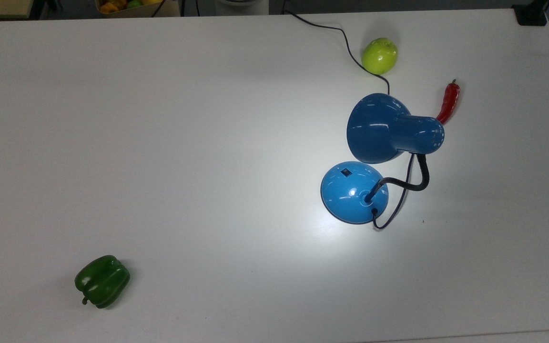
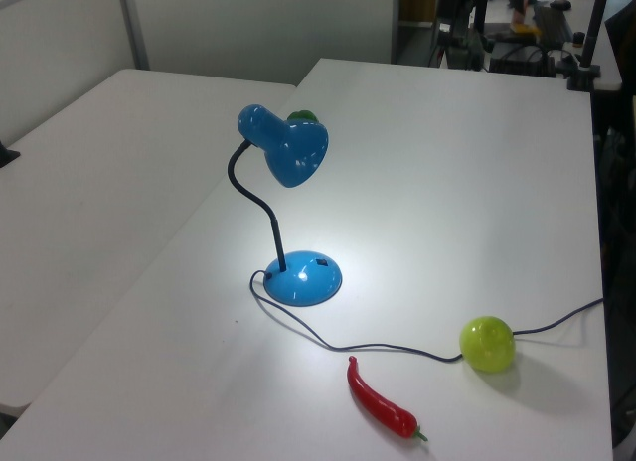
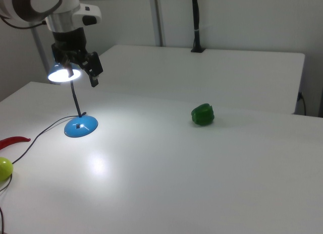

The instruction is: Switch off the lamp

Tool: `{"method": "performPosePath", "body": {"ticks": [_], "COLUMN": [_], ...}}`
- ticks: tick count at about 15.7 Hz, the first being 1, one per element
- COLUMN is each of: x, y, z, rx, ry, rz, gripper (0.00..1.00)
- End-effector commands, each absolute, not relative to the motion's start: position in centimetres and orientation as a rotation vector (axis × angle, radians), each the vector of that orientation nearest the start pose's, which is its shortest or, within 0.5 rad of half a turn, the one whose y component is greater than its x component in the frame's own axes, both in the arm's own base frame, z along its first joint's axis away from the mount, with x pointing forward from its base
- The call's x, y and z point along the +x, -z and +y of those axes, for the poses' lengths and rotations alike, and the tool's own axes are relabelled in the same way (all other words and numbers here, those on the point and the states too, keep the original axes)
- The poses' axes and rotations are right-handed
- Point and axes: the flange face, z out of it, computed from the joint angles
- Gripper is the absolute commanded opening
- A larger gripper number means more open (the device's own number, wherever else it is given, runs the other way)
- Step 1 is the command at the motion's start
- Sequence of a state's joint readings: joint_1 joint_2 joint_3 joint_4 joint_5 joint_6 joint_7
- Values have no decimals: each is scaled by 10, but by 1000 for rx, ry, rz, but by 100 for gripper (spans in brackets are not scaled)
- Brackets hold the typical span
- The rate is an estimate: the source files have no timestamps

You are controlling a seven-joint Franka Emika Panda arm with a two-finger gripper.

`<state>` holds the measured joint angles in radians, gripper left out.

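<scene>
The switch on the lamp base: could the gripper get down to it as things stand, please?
Probably yes. The switch sits exposed on top of the base, on the side away from the gooseneck. The shade hangs beside it, not over it. In the right view the open gripper is high, near the shade.

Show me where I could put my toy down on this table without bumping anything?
The widest bare stretch of the table lies between the green pepper and the lamp, filling the top view's left and middle. It is crowded at the top view's right, where the lamp, its cord, the green apple and the red chili cluster.
</scene>
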<state>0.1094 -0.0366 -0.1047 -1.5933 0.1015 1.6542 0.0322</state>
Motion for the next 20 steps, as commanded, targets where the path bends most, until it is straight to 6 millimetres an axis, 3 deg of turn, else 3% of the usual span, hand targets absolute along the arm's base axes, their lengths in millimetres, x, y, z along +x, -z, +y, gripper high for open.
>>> {"method": "performPosePath", "body": {"ticks": [1,12,14,15,16,20], "x": [545,548,549,550,550,551], "y": [-633,-631,-629,-629,-628,-626], "z": [29,27,27,26,26,28], "rx": [-3015,-3022,-3022,-3022,-3021,-3016], "ry": [145,156,157,157,157,147], "rz": [-23,-36,-40,-40,-40,-43], "gripper": [100,100,92,81,81,49]}}
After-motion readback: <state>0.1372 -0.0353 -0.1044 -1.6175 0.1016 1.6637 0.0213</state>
